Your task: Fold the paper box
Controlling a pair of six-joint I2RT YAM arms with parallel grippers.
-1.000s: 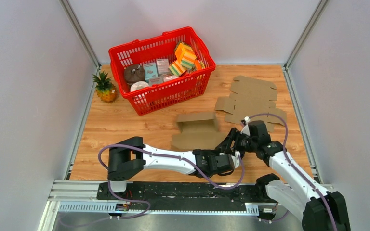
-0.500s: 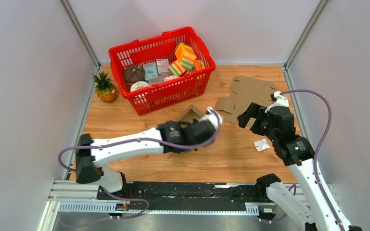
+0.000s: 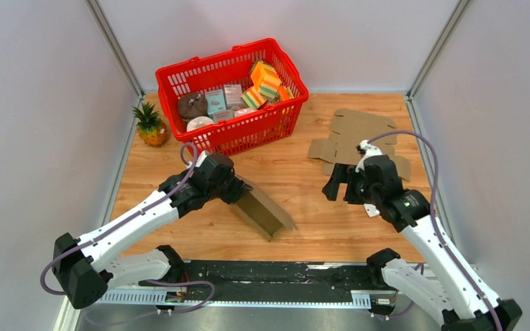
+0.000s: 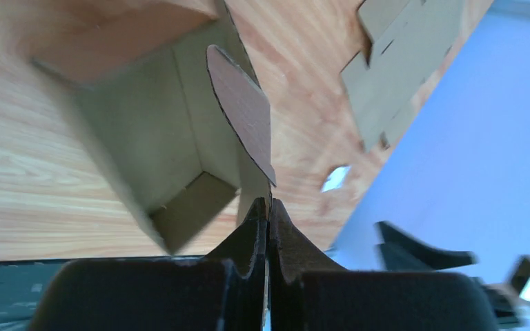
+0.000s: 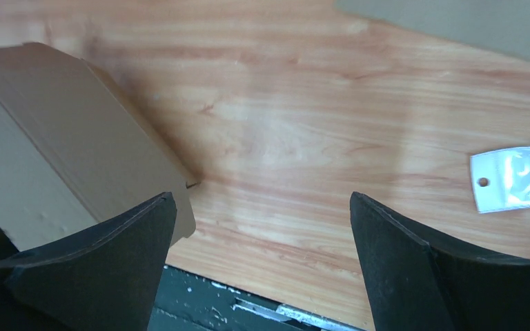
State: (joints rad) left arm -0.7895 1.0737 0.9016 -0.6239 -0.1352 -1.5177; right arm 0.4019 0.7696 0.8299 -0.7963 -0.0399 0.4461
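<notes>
The box (image 3: 262, 210) lies tilted and half folded by the middle of the counter's (image 3: 303, 234) near edge. The left jaws are clamped on its flap. The right jaws gape wide, apart from it, nearer the right edge.

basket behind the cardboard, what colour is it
The plastic mesh basket is bright red, clearest in the top external view.
</notes>
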